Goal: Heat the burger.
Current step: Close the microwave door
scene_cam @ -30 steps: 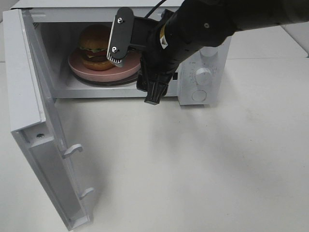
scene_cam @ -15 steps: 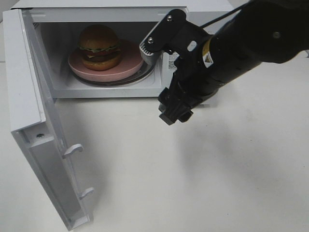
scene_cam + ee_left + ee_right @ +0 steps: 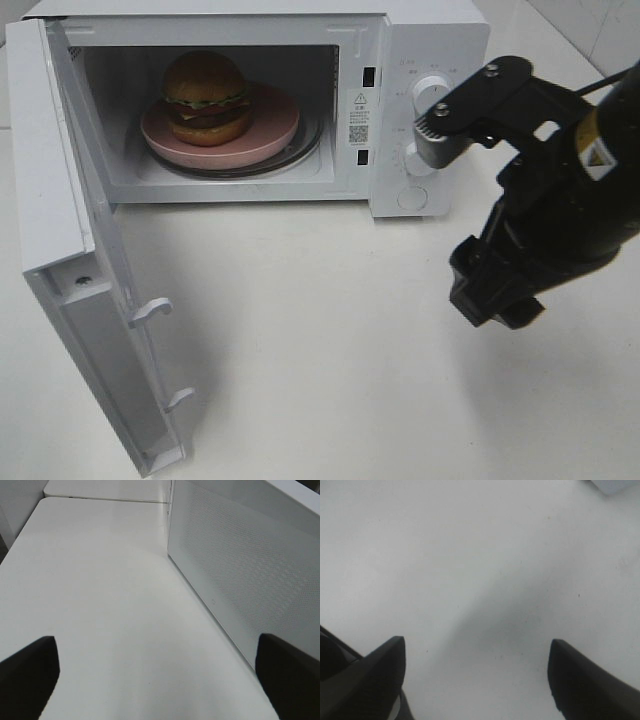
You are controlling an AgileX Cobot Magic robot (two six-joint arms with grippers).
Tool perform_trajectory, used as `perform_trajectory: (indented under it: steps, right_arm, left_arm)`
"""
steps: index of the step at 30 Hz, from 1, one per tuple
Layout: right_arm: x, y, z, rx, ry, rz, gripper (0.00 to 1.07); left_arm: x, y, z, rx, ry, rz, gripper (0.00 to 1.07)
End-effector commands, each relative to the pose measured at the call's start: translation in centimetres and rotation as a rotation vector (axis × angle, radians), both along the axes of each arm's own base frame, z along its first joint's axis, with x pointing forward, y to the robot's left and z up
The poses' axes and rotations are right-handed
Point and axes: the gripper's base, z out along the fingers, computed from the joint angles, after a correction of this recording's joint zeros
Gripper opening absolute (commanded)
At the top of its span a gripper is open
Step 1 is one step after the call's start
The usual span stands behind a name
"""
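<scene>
The right arm (image 3: 560,200) is hanging near the microwave (image 3: 430,60) knobs and bending down toward the tabletop (image 3: 330,350). The burger (image 3: 205,97), tall and round with a shiny brown bun, green lettuce and a dark patty, is sitting on a pink plate (image 3: 272,137) inside the open microwave. The right gripper (image 3: 476,646) is standing wide apart over bare tabletop, holding nothing. The left gripper (image 3: 156,652) is wide apart too, holding nothing.

I see a white matte desk (image 3: 330,350). One white microwave (image 3: 400,60) stands directly on it at 12 o'clock, front facing 6. Its door (image 3: 60,190) hangs open at 9 o'clock, reaching out toward 7.
</scene>
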Motion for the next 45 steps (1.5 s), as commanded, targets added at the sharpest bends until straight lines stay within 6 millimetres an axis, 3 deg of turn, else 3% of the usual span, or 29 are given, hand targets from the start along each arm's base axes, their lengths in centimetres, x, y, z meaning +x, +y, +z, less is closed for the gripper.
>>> perform_trajectory:
  steps: [1,5,18,25,33,45]
  right_arm:
    - [-1.3,-1.0,0.6,-0.003,0.026,-0.030,0.76]
    - [-3.6,-2.8,2.0,0.004,0.050,-0.057,0.76]
    - [-8.6,-6.4,5.4,0.118,0.011,-0.093,0.76]
    - [-10.8,-8.6,4.7,0.160,-0.047,-0.125,0.76]
    - [-13.1,-12.2,2.5,0.220,-0.165,-0.363,0.76]
    - [-16.0,-14.0,2.4,0.325,-0.439,-0.514,0.76]
  left_arm:
    - [-0.2,0.0,0.1,-0.005,-0.025,-0.007,1.00]
    - [-0.2,0.0,0.1,-0.005,-0.025,-0.007,1.00]
    - [-0.2,0.0,0.1,-0.005,-0.025,-0.007,1.00]
    - [-0.2,0.0,0.1,-0.005,-0.025,-0.007,1.00]
    - [-0.2,0.0,0.1,-0.005,-0.025,-0.007,1.00]
    - [-0.2,0.0,0.1,-0.005,-0.025,-0.007,1.00]
